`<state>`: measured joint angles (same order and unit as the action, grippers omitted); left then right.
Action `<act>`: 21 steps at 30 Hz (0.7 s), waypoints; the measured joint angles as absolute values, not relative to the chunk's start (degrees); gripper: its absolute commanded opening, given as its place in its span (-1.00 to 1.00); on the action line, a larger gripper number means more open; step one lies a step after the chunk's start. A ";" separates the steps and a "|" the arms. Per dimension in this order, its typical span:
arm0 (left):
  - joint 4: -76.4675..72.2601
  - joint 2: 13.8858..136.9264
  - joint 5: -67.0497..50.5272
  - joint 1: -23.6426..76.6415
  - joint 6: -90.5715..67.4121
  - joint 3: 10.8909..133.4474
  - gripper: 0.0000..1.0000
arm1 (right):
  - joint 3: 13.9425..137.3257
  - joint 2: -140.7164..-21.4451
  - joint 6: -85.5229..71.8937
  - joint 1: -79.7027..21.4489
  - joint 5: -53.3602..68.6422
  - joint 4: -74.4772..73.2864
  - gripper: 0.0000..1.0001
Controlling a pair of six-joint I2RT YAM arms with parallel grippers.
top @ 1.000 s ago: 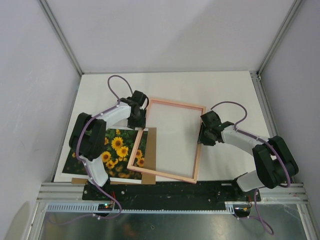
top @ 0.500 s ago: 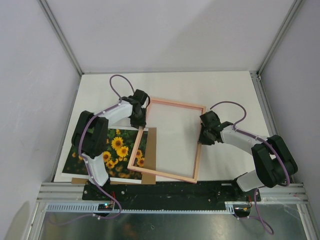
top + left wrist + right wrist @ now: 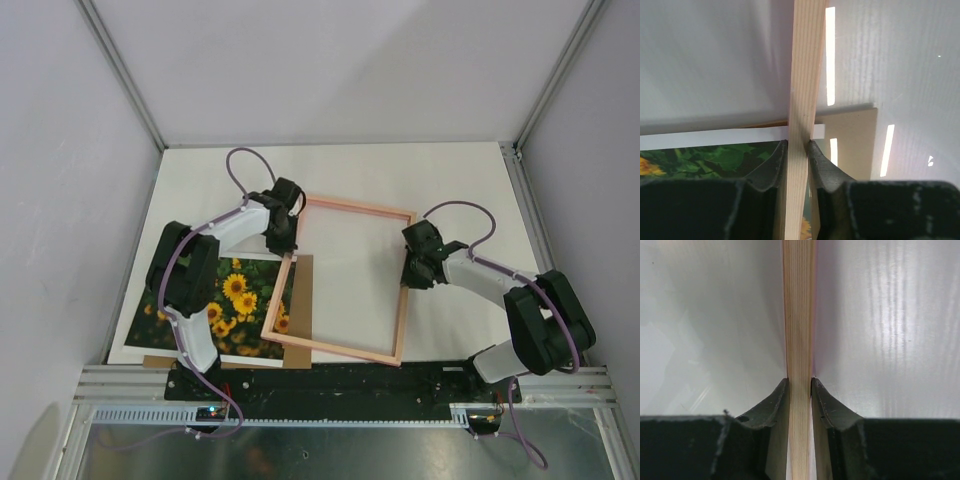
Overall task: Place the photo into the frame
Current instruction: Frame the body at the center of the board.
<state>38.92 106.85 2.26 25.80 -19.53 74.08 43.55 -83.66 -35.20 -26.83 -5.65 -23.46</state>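
Both grippers grip the frame by its side rails.
The left gripper (image 3: 799, 150) is closed on the left rail of the frame (image 3: 330, 348), and the right gripper (image 3: 800, 387) on the right rail. The frame's near left corner is over the photo (image 3: 235, 300) and the brown backing board (image 3: 303, 300).

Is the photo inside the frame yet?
No, the photo lies mostly left of the frame, with only its right edge under the frame's left rail.

White table (image 3: 450, 180) (glossy) between 3 pale grey walls (image 3: 330, 60)
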 measured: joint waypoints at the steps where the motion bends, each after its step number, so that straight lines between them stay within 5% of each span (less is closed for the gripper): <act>1: 39.03 106.85 2.11 26.17 -19.79 74.32 -1.00 | 43.72 -83.66 -34.85 -26.52 -5.89 -24.03 -1.00; 12: 39.59 107.66 2.66 30.96 -26.30 78.94 -1.00 | 47.62 -83.68 -26.35 -18.68 -7.97 -27.94 -0.96; 21: 36.82 113.62 4.75 33.65 -33.52 83.37 -1.00 | 51.99 -91.24 -21.80 -11.55 -7.99 -25.28 -0.34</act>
<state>36.82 113.62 4.75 33.65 -33.52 83.37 51.99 -91.24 -21.80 -11.55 -7.99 -25.28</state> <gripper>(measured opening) 0.206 0.252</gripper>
